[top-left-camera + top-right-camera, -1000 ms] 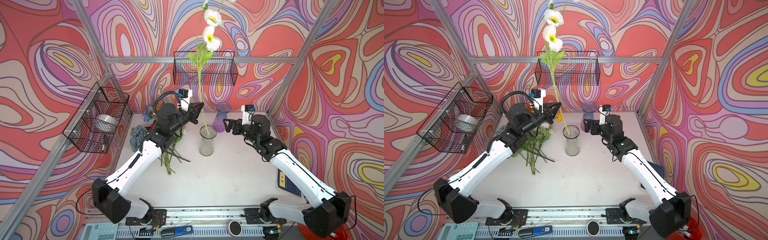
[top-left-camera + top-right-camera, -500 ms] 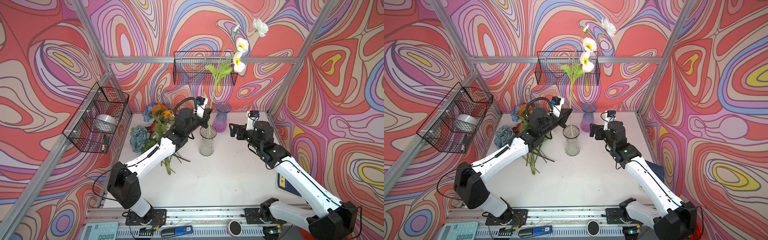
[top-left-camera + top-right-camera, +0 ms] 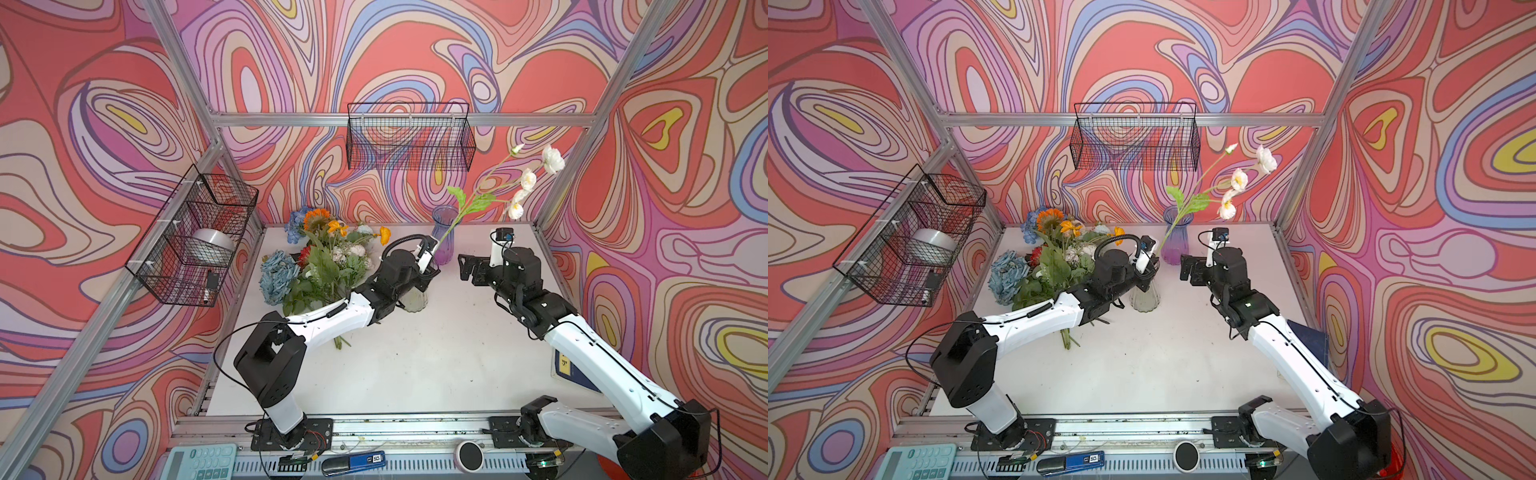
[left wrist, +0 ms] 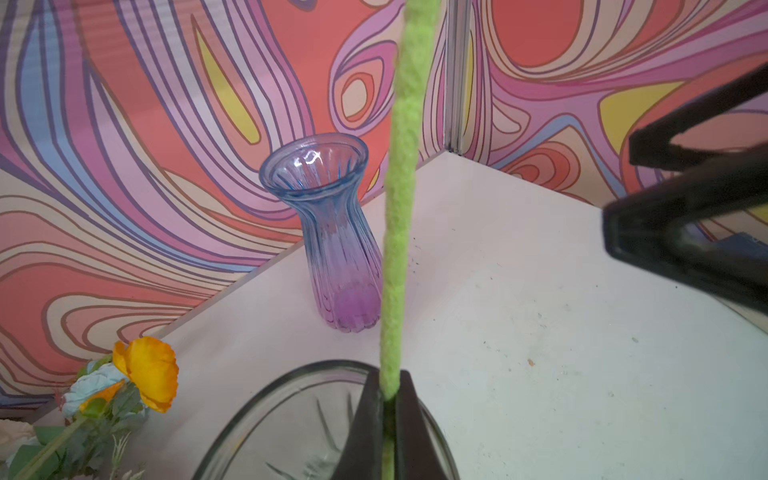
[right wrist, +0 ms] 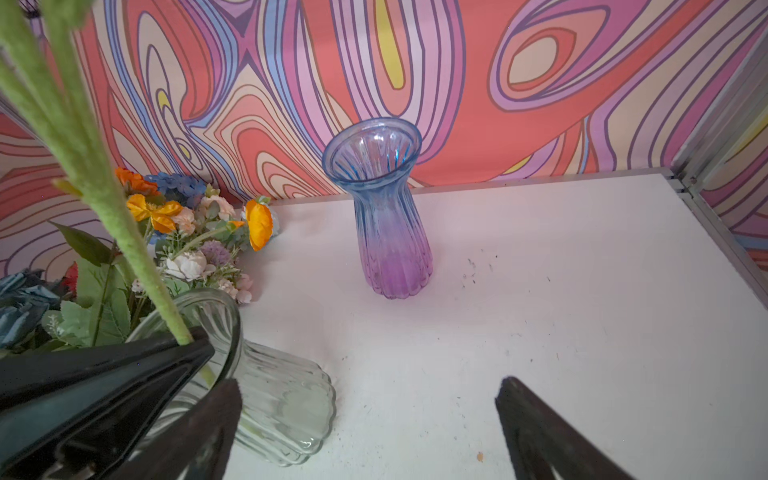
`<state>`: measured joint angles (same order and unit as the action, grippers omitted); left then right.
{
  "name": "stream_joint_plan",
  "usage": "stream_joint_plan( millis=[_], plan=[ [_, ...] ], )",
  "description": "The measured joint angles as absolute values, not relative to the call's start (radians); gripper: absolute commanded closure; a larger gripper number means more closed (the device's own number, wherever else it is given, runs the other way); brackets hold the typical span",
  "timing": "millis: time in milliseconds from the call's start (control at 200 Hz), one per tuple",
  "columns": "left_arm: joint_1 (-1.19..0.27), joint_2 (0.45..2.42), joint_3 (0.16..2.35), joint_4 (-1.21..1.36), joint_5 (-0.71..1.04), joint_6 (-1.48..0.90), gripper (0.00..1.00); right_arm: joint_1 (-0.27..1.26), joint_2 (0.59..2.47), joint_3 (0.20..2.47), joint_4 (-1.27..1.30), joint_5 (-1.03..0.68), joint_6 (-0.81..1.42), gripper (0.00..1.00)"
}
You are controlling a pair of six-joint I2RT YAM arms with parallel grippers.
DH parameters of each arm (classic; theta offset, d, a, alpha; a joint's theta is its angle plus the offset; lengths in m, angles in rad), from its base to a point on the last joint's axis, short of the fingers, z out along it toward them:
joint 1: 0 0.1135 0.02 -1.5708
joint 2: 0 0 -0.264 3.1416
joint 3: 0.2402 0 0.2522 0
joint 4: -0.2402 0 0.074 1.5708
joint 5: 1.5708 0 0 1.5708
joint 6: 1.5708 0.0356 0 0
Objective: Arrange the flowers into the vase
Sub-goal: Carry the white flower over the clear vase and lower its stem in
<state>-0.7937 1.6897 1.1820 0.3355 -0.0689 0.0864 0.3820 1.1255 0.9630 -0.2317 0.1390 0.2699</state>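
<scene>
My left gripper (image 4: pixel 390 399) is shut on the fuzzy green stem (image 4: pixel 399 208) of a white-headed flower (image 3: pixel 528 180), right above the mouth of the clear glass vase (image 5: pixel 286 403). The stem's lower end reaches into that vase, and the flower leans to the right toward the back corner in both top views (image 3: pixel 1239 180). My right gripper (image 5: pixel 370 384) stands open and empty just right of the clear vase (image 3: pixel 415 301), level with its top. The other flowers (image 3: pixel 328 257) lie in a pile at the back left of the table.
A blue-to-purple glass vase (image 3: pixel 444 237) stands empty behind the clear one, near the back wall. Wire baskets hang on the back wall (image 3: pixel 409 137) and the left wall (image 3: pixel 195 232). A blue book (image 3: pixel 575 370) lies at the table's right edge.
The left arm has come down and to the right, tipping the white flower from upright to leaning right, with its grip now at the clear vase's mouth. The right gripper shifted slightly right.
</scene>
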Motion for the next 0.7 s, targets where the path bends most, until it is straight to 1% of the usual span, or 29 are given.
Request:
stream_joint_plan(
  millis=[90,170,225,270,326,446,571,696],
  plan=[
    [-0.802,1.691,1.182,0.337,-0.091,0.091,1.0,0.382,1.12,0.957,-0.231,0.139,0.26,0.01],
    [-0.804,1.691,1.182,0.337,-0.108,0.089,0.91,0.382,1.116,0.957,-0.226,0.131,0.249,0.02],
    [-0.804,1.691,1.182,0.337,-0.117,0.086,0.78,0.382,1.116,0.96,-0.226,0.117,0.242,0.02],
    [-0.805,1.691,1.182,0.338,-0.124,0.082,0.65,0.382,1.118,0.966,-0.23,0.1,0.237,0.02],
    [-0.805,1.691,1.182,0.338,-0.134,0.075,0.52,0.382,1.121,0.977,-0.234,0.076,0.232,0.01],
    [-0.805,1.689,1.182,0.332,-0.148,0.054,0.33,0.382,1.128,0.99,-0.23,0.026,0.224,0.02],
    [-0.805,1.67,1.182,0.264,-0.156,0.029,0.23,0.384,1.128,0.99,-0.23,-0.01,0.22,0.04],
    [-0.805,1.61,1.182,0.186,-0.159,-0.008,0.19,0.401,1.134,1.002,-0.24,-0.045,0.214,0.05]
  ],
)
